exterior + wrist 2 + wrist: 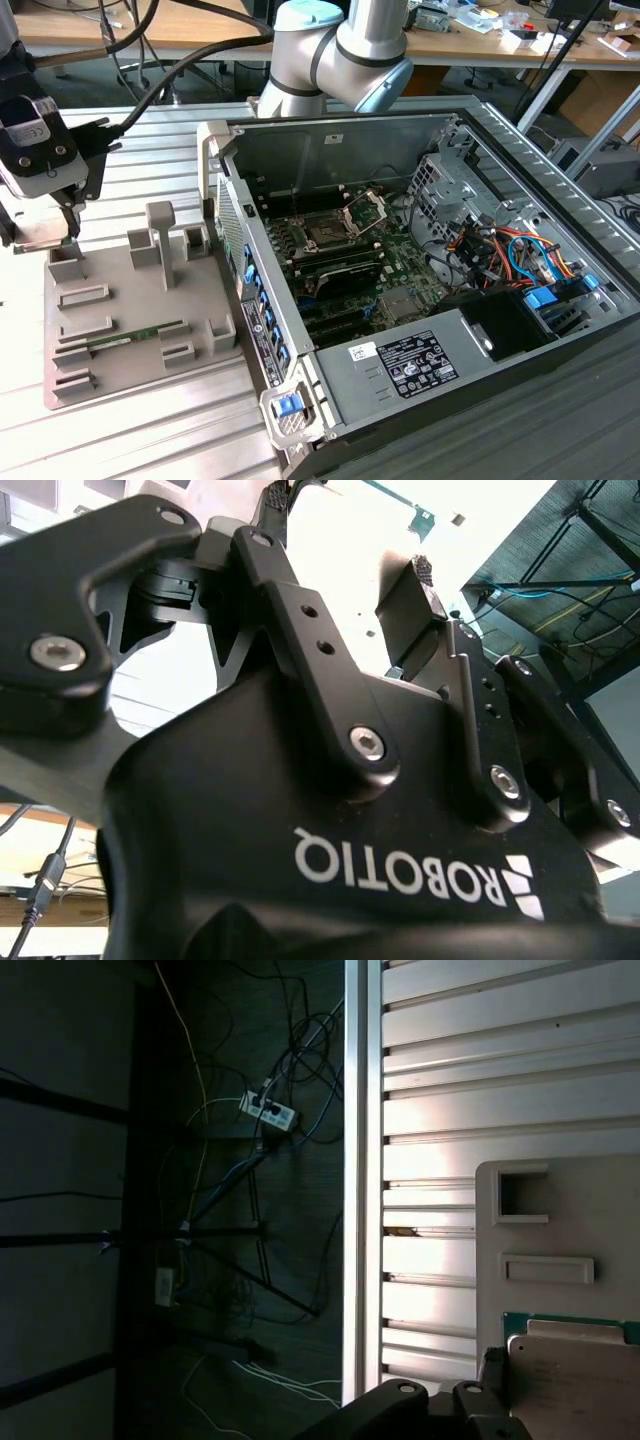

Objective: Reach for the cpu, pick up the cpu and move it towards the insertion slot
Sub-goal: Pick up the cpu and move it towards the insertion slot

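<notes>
The black claw (40, 232) is poised at the flat silvery square cpu (580, 1390) (whether clenched cannot be told); gripped off-centre, it could be dropped short of the metal-framed insertion slot (325, 235).

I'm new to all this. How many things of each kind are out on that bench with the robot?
robot arm: 1
pincer: 1
cpu: 1
green memory stick: 1
grey tray: 1
open computer case: 1
insertion slot: 1
Total: 7
</notes>
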